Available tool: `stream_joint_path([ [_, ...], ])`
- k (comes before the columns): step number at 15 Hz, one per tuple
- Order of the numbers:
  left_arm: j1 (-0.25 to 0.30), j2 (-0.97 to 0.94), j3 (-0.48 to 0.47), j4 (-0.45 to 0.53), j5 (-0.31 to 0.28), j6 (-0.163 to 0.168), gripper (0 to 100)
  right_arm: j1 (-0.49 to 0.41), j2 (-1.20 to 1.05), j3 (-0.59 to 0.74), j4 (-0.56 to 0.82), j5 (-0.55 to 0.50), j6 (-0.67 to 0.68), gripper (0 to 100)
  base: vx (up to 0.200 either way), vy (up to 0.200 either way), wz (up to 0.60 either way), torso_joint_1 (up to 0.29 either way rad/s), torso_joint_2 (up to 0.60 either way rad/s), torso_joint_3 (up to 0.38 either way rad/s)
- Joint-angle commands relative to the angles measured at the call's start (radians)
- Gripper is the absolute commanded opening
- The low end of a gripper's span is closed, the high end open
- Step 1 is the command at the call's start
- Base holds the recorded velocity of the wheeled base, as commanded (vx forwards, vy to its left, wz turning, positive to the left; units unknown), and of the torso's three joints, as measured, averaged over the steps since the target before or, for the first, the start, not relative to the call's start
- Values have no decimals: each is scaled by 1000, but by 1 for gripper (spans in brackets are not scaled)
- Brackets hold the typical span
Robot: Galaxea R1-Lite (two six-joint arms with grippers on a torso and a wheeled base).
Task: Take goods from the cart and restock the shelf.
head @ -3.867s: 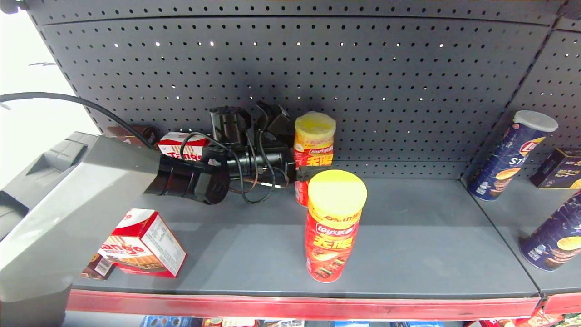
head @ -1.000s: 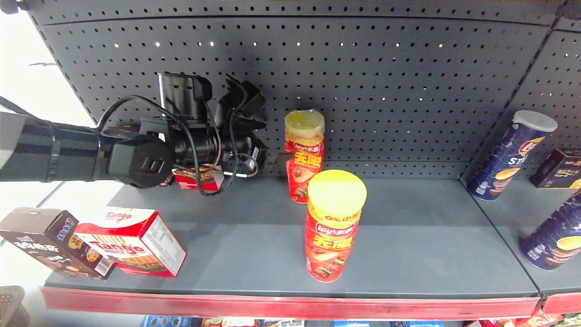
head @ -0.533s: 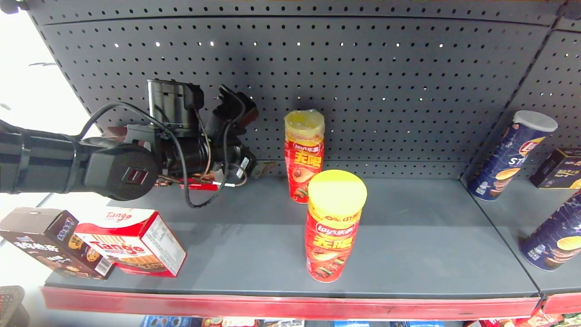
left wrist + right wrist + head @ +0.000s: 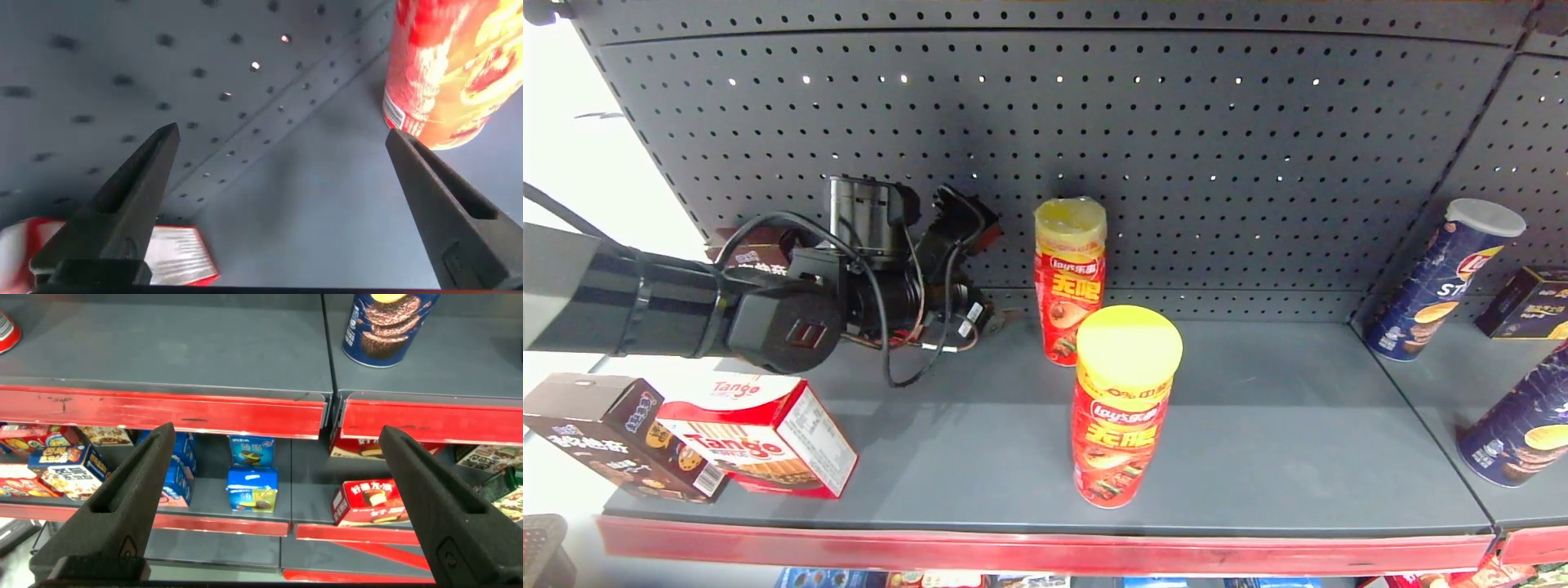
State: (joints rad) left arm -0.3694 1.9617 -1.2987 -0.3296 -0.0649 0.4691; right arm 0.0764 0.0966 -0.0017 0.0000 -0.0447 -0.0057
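Two red chip cans with yellow lids stand upright on the grey shelf (image 4: 1274, 425): one at the back (image 4: 1070, 278) by the pegboard, one nearer the front (image 4: 1125, 404). My left gripper (image 4: 996, 317) hovers low over the shelf just left of the back can, apart from it. In the left wrist view the left gripper (image 4: 280, 135) is open and empty, with the back can (image 4: 449, 65) off to one side and a red-and-white box (image 4: 176, 257) beyond one finger. My right gripper (image 4: 275, 431) is open and empty, out in front of the shelf's red edge (image 4: 163, 404).
A red-and-white wafer box (image 4: 768, 437) and a brown biscuit box (image 4: 605, 433) lie at the shelf's front left. Blue chip cans (image 4: 1441, 282) and a dark box (image 4: 1523, 302) stand in the bay to the right. Lower shelves hold small boxes (image 4: 253, 486). The shelf's right half is bare.
The left gripper has drawn away from the back can to the left and dropped lower. The can stands free, slightly left of where it was.
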Motion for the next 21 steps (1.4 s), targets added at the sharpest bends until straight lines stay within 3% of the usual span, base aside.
stream_joint_path([
  [1,0,37,-4,-2,-3,-10,100,0,2,0,0,0,0,100,0,0,0,0,0,0],
  [4,0,77,-39,-11,-7,-38,100,0,2,0,0,0,0,100,0,0,0,0,0,0],
  [10,-26,95,-39,-55,-64,-41,100,0,2,0,0,0,0,100,0,0,0,0,0,0],
  [21,-49,92,-37,-55,-65,-49,100,0,2,0,0,0,0,100,0,0,0,0,0,0],
])
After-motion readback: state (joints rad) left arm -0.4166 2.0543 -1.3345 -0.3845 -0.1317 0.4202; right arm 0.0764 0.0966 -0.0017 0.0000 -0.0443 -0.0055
